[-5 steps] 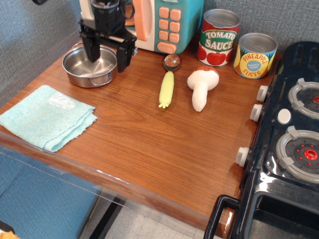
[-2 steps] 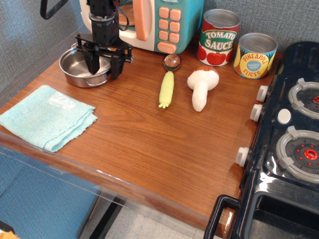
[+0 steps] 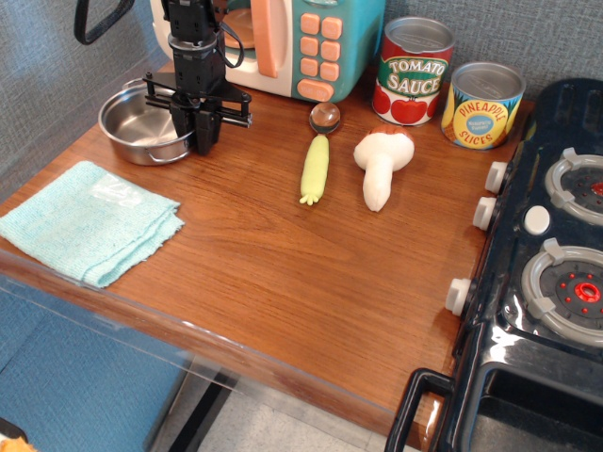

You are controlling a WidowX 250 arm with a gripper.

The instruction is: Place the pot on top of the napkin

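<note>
The pot (image 3: pixel 137 121), small, round and shiny steel, sits on the wooden table (image 3: pixel 311 273) at the back left, in front of the toy microwave. My gripper (image 3: pixel 196 132) points down at the pot's right rim, with its fingers close together and pinching that rim. The pot still rests on the table. The napkin (image 3: pixel 87 221), a folded light teal cloth, lies flat near the front left edge, a short way in front of the pot and apart from it.
A teal toy microwave (image 3: pixel 311 42) stands behind the pot. A yellow-handled spoon (image 3: pixel 316 162) and a toy mushroom (image 3: pixel 382 162) lie mid-table. A tomato sauce can (image 3: pixel 415 71) and a pineapple can (image 3: pixel 482 105) stand at the back right. A black toy stove (image 3: pixel 556 273) borders the right side.
The gripper has come down and its fingers have closed from wide open onto the pot's right rim. The pot has shifted a little to the left.
</note>
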